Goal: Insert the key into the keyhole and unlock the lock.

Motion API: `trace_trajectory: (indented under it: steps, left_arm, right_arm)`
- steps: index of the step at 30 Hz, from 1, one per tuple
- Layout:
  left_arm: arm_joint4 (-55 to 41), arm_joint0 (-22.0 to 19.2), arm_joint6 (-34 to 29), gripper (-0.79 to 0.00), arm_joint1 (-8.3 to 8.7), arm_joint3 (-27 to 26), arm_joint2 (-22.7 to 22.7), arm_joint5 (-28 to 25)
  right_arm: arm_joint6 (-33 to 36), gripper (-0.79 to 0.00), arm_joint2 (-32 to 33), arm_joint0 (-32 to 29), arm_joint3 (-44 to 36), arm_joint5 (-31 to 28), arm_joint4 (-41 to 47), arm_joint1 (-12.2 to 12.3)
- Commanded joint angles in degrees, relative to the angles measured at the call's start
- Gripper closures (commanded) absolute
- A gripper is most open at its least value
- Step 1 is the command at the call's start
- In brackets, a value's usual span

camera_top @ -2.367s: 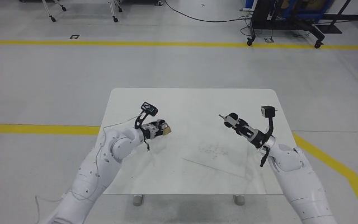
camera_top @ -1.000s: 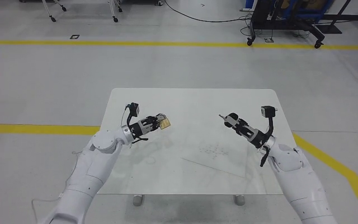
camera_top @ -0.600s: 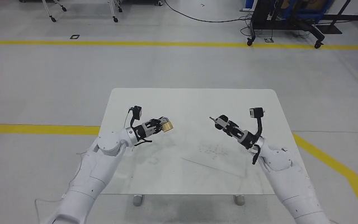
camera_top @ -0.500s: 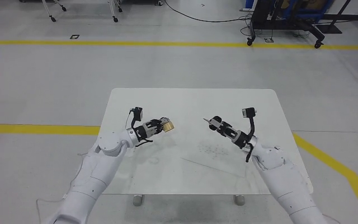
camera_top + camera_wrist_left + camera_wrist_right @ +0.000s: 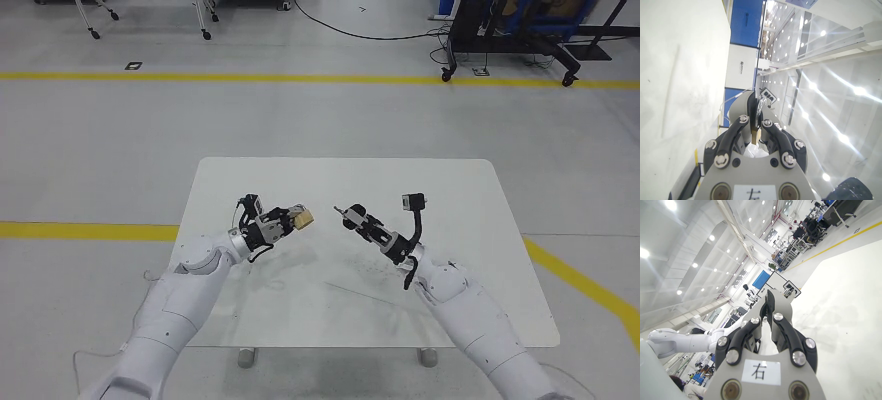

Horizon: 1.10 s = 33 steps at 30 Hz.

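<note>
Our right gripper [image 5: 352,216], pinched shut on the key [image 5: 341,210], has swung in from the right of the table [image 5: 450,180] toward centre, where the left gripper [image 5: 283,221] clamps the brass lock [image 5: 301,216] aloft. Key and lock are now near, not touching — insertion looks next. The hindrance is alignment — we cannot tell which way the keyhole faces.

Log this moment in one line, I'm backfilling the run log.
left claw: shut on lock; right claw: shut on key; key: apart from lock, not inserted
</note>
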Motion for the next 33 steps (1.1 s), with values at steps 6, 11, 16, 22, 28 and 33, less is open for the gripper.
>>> trace_trajectory:
  steps: [6, 11, 16, 22, 28, 33]
  left_arm:
    - [3.68, 0.28, 1.84, 0.000, 0.13, -0.42, 0.45, -0.72]
    - [8.98, 1.48, 4.44, 0.000, 0.37, -3.21, 1.24, 1.43]
    - [10.41, 2.03, 5.31, 0.000, 0.44, -4.33, 1.45, 4.62]
    - [9.30, 2.58, 6.12, 0.000, 0.36, -5.11, 1.00, 7.12]
    - [4.68, 3.00, 5.86, 0.000, 0.09, -5.24, 0.11, 9.89]
    - [4.68, 3.00, 5.86, 0.000, 0.09, -5.24, 0.11, 9.89]
  right_arm:
    - [0.14, 0.000, 0.02, -0.01, -0.02, 0.01, 0.03, 0.00]
    - [0.33, 0.000, -0.27, -0.53, -0.56, 1.67, 0.86, -0.06]
    - [8.96, 0.000, -0.06, -3.49, -9.32, 27.88, 10.68, 0.65]
    - [5.20, 0.000, 3.99, -11.64, -22.56, 42.66, 9.95, 2.01]
    - [4.29, 0.000, 4.86, -13.34, -24.93, 45.86, 10.18, 2.21]
    - [4.29, 0.000, 4.86, -13.34, -24.93, 45.86, 10.18, 2.21]
